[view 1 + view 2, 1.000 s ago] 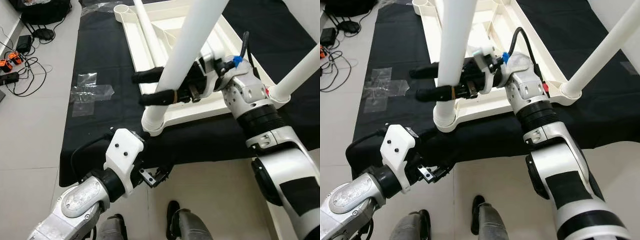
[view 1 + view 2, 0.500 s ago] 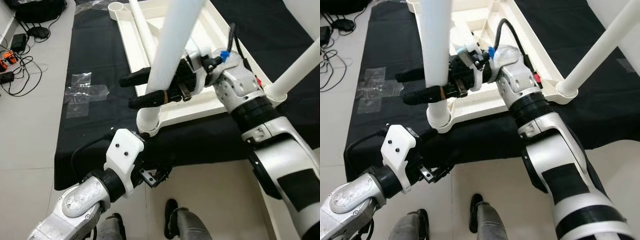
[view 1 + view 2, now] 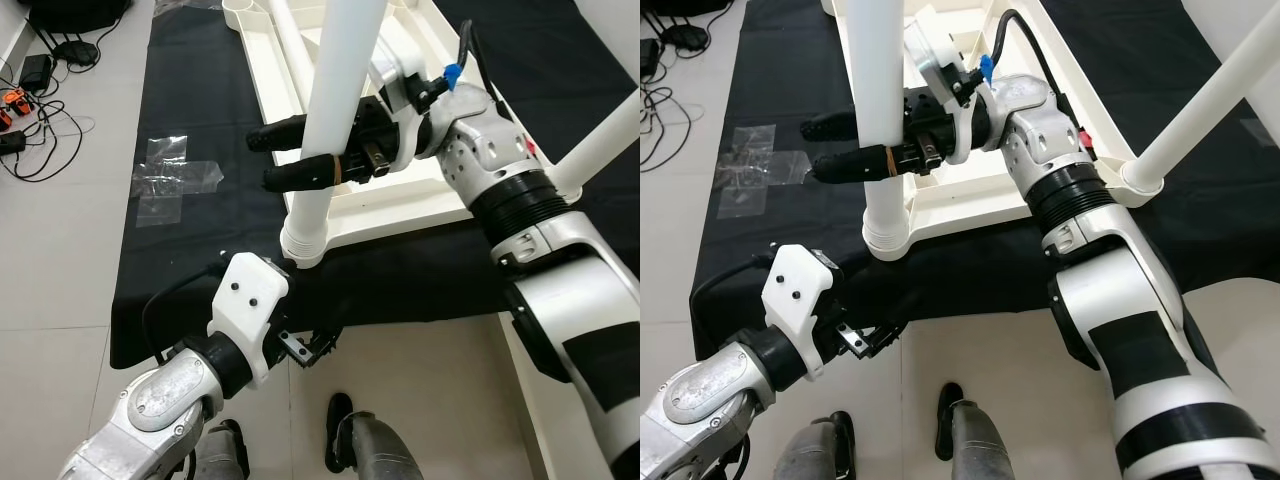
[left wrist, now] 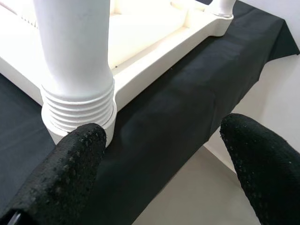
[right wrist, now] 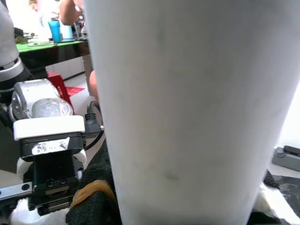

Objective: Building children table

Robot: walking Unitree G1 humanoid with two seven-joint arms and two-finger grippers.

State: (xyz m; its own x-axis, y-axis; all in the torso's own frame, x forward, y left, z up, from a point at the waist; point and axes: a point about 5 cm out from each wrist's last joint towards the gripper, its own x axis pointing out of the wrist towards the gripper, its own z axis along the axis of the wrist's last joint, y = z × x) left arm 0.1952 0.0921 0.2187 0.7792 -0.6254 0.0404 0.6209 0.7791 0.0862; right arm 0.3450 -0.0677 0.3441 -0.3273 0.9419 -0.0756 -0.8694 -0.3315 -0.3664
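The white table top lies upside down on a black cloth. A thick white leg stands in its near-left corner socket, and thread rings show at the leg's base. My right gripper reaches in from the right, its two black fingers on either side of this leg and shut on it. My left gripper hovers low at the cloth's front edge, just below that socket. Its fingers are spread open with nothing between them.
A second white leg rises from the right corner socket. Crumpled clear plastic lies on the cloth's left edge. Cables and chargers sit on the tiled floor at far left. My feet stand just before the cloth.
The leg held by my right gripper stands more upright than a second ago, and the gripper has shifted slightly with it. The left gripper has stayed where it was.
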